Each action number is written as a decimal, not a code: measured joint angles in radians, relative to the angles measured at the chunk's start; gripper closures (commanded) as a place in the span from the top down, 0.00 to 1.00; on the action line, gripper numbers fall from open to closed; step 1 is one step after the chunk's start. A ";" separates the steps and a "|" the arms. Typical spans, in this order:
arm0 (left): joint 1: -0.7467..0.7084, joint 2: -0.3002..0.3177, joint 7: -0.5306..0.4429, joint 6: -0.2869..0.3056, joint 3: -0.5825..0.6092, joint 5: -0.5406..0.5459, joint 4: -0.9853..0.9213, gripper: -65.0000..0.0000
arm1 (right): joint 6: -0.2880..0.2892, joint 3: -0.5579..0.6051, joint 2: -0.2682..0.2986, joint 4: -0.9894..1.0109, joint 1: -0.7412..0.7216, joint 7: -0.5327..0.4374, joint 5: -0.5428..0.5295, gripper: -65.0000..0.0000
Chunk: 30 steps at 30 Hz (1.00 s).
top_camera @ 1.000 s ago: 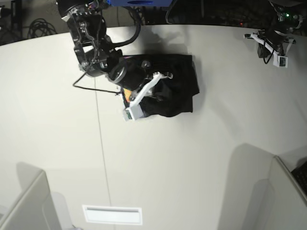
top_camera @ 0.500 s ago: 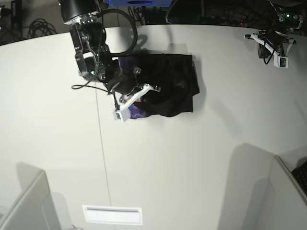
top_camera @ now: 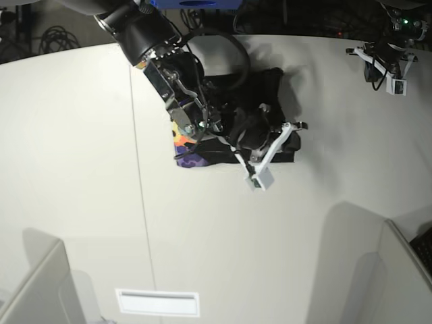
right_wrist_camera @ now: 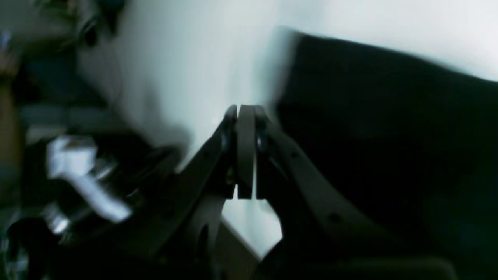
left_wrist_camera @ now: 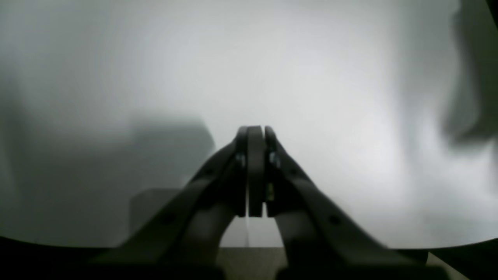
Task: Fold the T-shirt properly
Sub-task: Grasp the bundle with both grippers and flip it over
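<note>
The right gripper [right_wrist_camera: 246, 112] has its jaws pressed together with nothing between them, as the right wrist view shows. It hangs over the pale table [right_wrist_camera: 186, 77], with the black T-shirt [right_wrist_camera: 381, 128] spreading to one side of the fingertips; that view is smeared, so whether the tips touch the cloth is hard to say. In the base view the right arm [top_camera: 169, 74] reaches in from the top edge and lies across the T-shirt [top_camera: 273, 84], its white wrist camera [top_camera: 262, 178] sticking out past the near edge of the cloth.

The left gripper [left_wrist_camera: 255, 134] is likewise closed tight and empty, hanging above bare, blurred table surface [left_wrist_camera: 272, 70]. In the base view the left arm [top_camera: 390, 57] sits at the table's far corner, well apart from the T-shirt.

The T-shirt lies bunched in a rough dark block on the far middle part of the table [top_camera: 270, 243]. At its near edge, on the side where the right arm comes in, a turned-out patch of the print [top_camera: 185, 150] shows orange, yellow and purple. The rest of the visible cloth is plain black, and much of it is covered by the right arm.

A white rectangular label [top_camera: 158, 302] lies flat near the table's front edge, far from the T-shirt.
</note>
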State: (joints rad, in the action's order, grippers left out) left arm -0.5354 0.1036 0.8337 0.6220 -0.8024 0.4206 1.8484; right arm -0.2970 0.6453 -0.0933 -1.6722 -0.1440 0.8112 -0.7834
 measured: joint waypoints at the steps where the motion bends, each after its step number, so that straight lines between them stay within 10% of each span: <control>1: 0.000 0.002 0.000 0.000 0.000 0.001 -0.003 0.00 | 0.000 0.010 0.006 -0.018 -0.006 0.000 0.004 0.00; 13: -0.006 0.002 -0.001 -0.008 0.050 0.000 0.049 0.00 | -0.005 -0.231 0.236 -0.232 0.178 0.094 0.006 0.00; 20: -0.002 0.004 -0.004 -0.016 0.179 0.444 0.064 0.00 | -0.003 -0.437 0.307 -0.290 0.274 0.086 0.013 0.00; 25: 0.035 -0.015 0.000 -0.008 0.284 0.576 0.040 0.85 | -0.003 -0.459 0.331 -0.297 0.301 0.079 0.013 0.00; 30: 0.108 -0.007 0.001 -0.016 0.417 0.591 -0.097 1.00 | -0.003 -0.457 0.331 -0.297 0.320 0.087 0.005 0.00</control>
State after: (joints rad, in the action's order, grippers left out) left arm -0.4271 0.0967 0.8349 0.6056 -0.3855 1.0119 1.7515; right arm -0.2996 0.1879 0.2375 -1.9694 0.1764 0.8978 -0.7788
